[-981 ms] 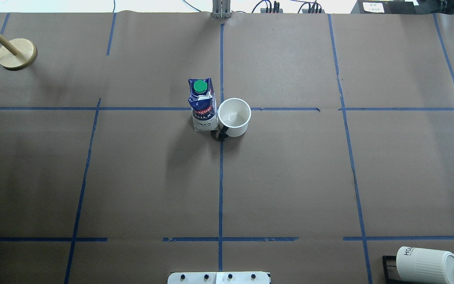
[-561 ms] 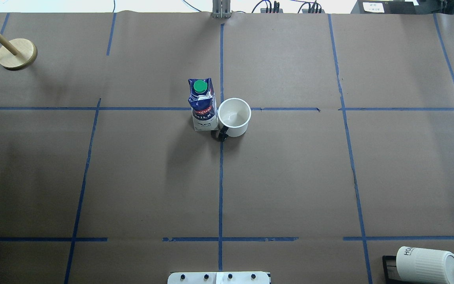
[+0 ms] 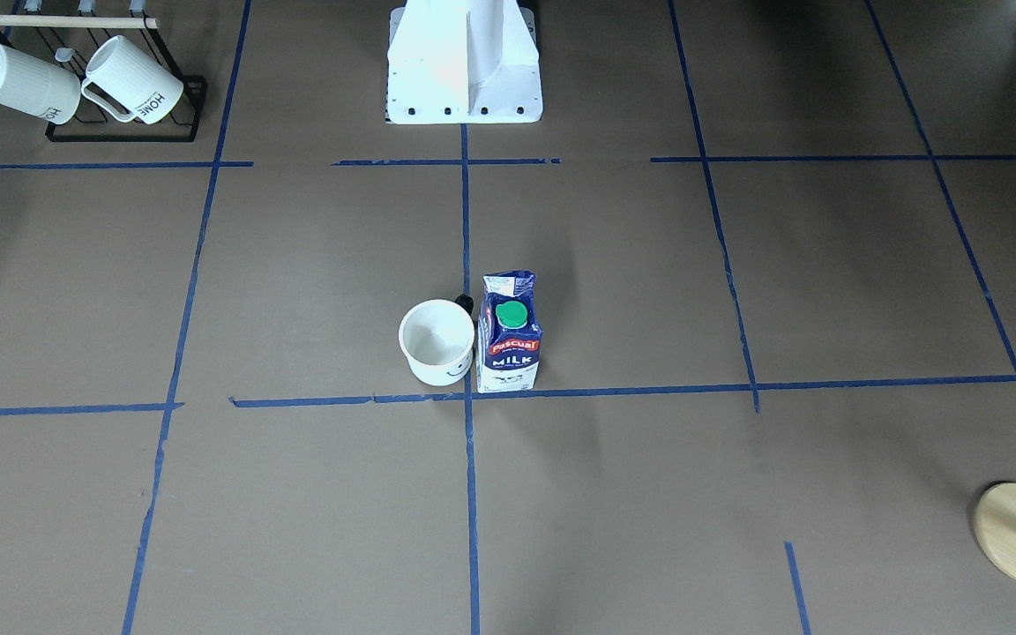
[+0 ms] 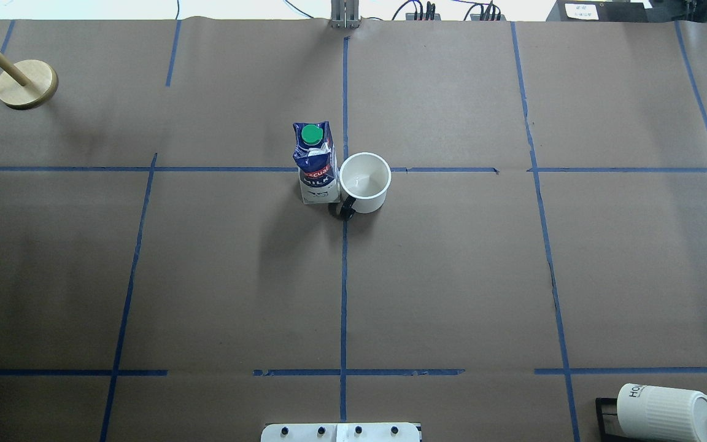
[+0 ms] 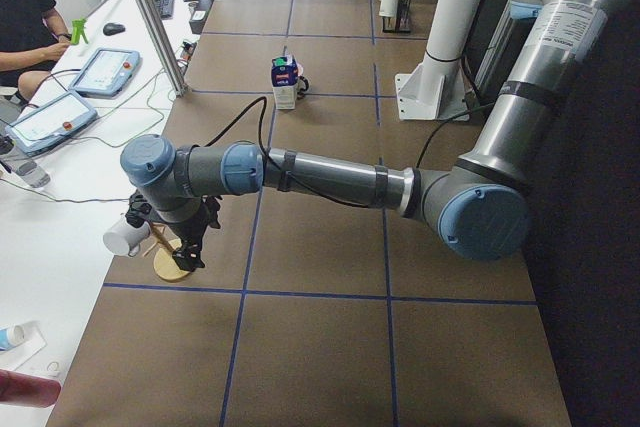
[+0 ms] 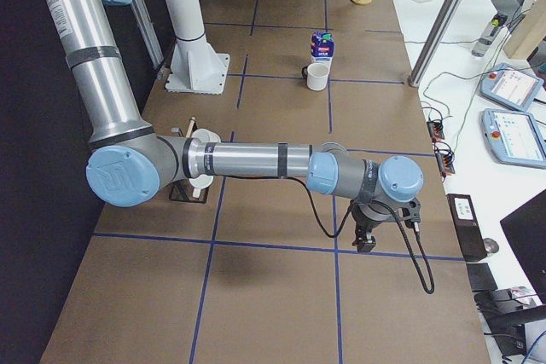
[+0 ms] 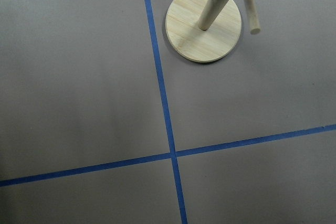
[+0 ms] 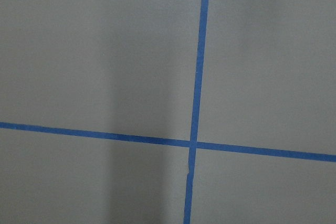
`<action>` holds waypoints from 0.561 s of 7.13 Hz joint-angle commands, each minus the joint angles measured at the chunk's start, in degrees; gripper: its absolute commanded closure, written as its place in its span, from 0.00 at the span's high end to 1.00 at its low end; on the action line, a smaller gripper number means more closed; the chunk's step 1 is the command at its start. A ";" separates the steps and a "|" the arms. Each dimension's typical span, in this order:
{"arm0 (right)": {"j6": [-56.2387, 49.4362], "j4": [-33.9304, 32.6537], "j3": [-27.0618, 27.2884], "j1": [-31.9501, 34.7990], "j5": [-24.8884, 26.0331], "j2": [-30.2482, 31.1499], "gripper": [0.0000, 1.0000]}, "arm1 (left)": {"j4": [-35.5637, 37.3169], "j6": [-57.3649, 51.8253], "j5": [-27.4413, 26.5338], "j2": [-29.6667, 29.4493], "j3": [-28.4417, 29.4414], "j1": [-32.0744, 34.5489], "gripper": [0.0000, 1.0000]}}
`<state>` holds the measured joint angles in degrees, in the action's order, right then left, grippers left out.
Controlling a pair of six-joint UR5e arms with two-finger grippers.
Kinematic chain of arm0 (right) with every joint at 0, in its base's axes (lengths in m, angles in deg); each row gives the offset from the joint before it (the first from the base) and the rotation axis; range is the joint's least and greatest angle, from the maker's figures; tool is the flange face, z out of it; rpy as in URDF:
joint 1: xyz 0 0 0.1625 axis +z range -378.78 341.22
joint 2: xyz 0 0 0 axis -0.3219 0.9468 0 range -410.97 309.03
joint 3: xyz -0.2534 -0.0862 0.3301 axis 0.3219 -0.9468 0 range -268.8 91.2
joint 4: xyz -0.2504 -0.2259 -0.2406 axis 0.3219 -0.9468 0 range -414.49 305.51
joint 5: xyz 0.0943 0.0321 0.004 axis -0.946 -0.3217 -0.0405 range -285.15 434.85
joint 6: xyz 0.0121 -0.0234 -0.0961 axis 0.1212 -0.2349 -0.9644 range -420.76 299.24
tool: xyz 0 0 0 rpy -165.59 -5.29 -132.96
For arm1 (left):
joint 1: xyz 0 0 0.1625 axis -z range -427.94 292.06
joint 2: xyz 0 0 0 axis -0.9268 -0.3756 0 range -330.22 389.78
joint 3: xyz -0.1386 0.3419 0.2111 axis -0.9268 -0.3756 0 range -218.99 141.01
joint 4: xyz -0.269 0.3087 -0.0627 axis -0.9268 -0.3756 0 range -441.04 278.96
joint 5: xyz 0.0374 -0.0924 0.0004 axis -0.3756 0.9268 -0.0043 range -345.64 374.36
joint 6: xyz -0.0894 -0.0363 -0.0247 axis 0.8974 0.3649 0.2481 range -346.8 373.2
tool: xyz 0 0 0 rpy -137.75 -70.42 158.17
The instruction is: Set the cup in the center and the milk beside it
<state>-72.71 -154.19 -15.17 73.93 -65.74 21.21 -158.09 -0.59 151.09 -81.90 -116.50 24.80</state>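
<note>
The white cup [image 4: 364,182] with a smiley face and black handle stands upright at the center tape crossing [image 3: 467,394]. The blue and white milk carton [image 4: 315,162] with a green cap stands upright right beside it, touching or nearly so. Both also show in the front view, cup [image 3: 437,341] and milk [image 3: 510,346]. My left gripper [image 5: 193,247] hangs far off at the table's left end by a wooden stand. My right gripper [image 6: 365,243] hangs over the table's right end. Neither holds anything that I can see, and both are open.
A wooden mug tree [image 4: 26,84] stands at the far left corner and shows in the left wrist view [image 7: 203,26]. A black rack [image 3: 124,132] with two ribbed HOME mugs [image 3: 27,81] sits near the robot base [image 3: 464,62]. Operators' desk [image 5: 60,107] lines the far edge.
</note>
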 commanded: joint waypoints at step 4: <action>0.44 0.47 0.38 -0.16 0.39 0.41 1.00 | -4.41 -0.09 0.12 3.58 -3.34 -0.10 1.00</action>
<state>-72.41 -153.90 -14.84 73.80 -65.49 21.48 -161.48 -0.62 151.12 -79.04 -119.21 24.71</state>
